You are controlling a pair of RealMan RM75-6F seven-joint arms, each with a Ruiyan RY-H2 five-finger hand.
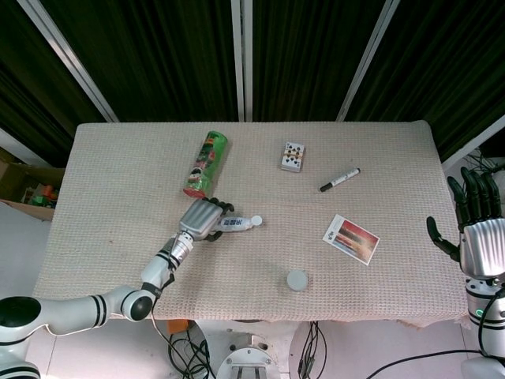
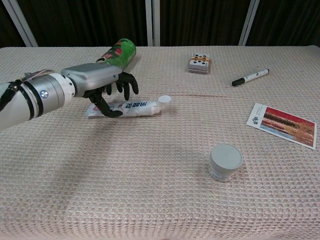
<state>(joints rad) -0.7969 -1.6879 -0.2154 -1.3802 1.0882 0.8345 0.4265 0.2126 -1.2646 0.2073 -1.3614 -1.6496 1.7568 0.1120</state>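
Note:
My left hand [image 1: 201, 219] [image 2: 102, 85] hangs over the flat tail end of a white toothpaste tube [image 1: 235, 224] [image 2: 132, 106] that lies flat, cap to the right. Its fingers [image 2: 127, 82] arch down over the tube's far side and the thumb sits at the near side, spread and not closed on the tube. Just behind it lies a green snack can [image 1: 207, 163] [image 2: 117, 51] on its side. My right hand [image 1: 477, 237] is raised beyond the table's right edge, fingers apart, holding nothing; only the head view shows it.
On the beige woven table [image 1: 118, 181] lie a deck of cards [image 1: 293, 156] [image 2: 199, 64], a black-capped marker [image 1: 339, 179] [image 2: 250, 77], a photo card [image 1: 350, 238] [image 2: 282, 125] and a small round white jar [image 1: 297, 279] [image 2: 225, 161] near the front edge.

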